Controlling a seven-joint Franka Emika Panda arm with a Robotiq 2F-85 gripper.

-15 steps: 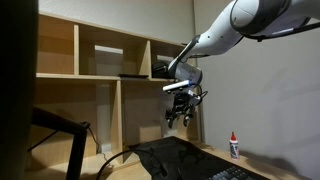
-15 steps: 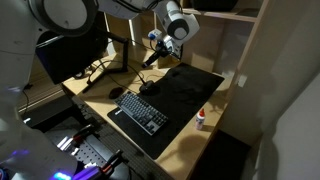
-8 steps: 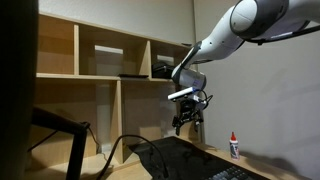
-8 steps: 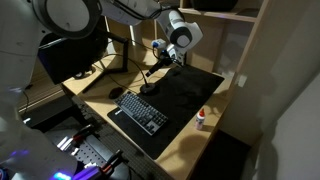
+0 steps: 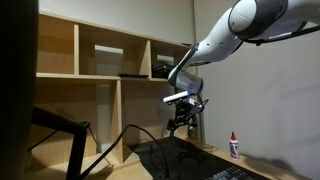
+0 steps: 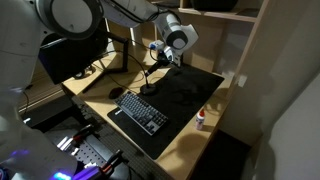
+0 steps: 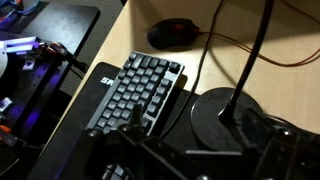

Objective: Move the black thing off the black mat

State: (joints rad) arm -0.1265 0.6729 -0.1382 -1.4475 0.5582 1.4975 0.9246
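We see a dim room in both exterior views. In an exterior view the shelves (image 5: 100, 75) catch soft, even light, the white arm (image 5: 250, 18) is the brightest patch, and an unlit black mass fills the left edge. In an exterior view warm light falls on the counter (image 6: 98, 97), the black mat (image 6: 190, 90) shows a faint sheen, and a blue glow (image 6: 20, 160) sits at lower left. In the wrist view the gripper (image 7: 200, 150) is a dark, blurred shape, while the keyboard (image 7: 135, 90) is sharper.

black thing (image 7: 215, 115), black mat (image 6: 192, 98), black keyboard (image 7: 137, 88), tan desk (image 7: 292, 38)
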